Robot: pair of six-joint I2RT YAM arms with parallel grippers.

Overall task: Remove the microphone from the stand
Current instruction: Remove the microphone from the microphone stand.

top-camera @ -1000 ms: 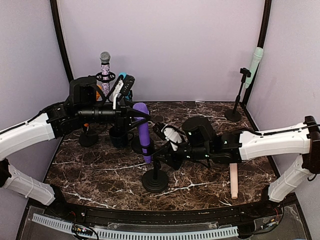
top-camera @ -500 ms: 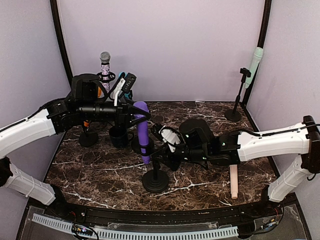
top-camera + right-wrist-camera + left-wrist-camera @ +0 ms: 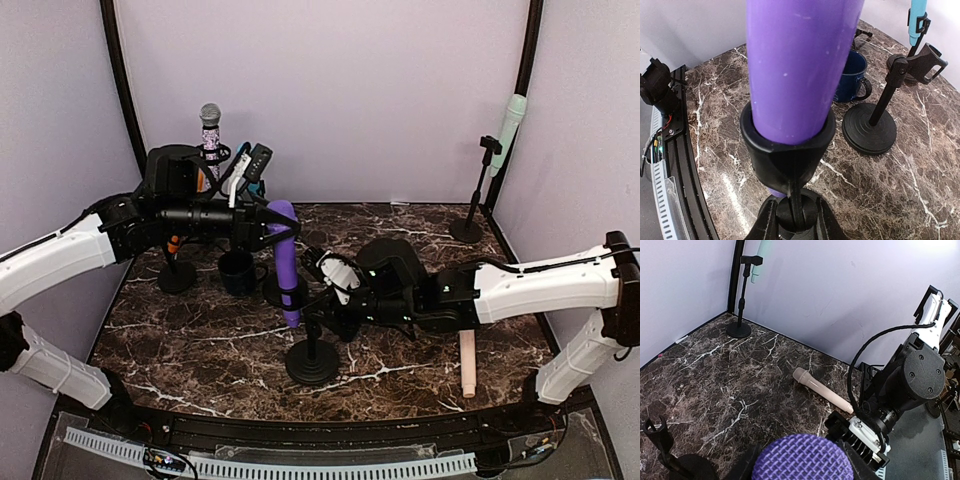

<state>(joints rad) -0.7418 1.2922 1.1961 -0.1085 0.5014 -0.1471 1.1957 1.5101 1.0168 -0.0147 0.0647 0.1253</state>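
Note:
The purple microphone (image 3: pixel 285 262) stands nearly upright in the black clip (image 3: pixel 787 145) of a short stand (image 3: pixel 311 362) at the table's middle front. My left gripper (image 3: pixel 270 226) is shut on its mesh head (image 3: pixel 802 460), dark fingers (image 3: pixel 860 460) on either side. From the right, my right gripper (image 3: pixel 320 318) is shut on the stand's joint (image 3: pixel 797 215) just under the clip, with fingers (image 3: pixel 767 222) pressed against both sides. The microphone's lower end pokes out below the clip.
A pink microphone (image 3: pixel 466 362) lies on the table at the right front. A mint microphone (image 3: pixel 510 120) sits in a tall stand at the back right. A blue mug (image 3: pixel 852 77), an empty stand (image 3: pixel 880 120) and other microphones in stands (image 3: pixel 210 130) crowd the back left.
My left arm has shifted slightly to the right behind the purple microphone. The microphone, the stand and my right arm have hardly moved.

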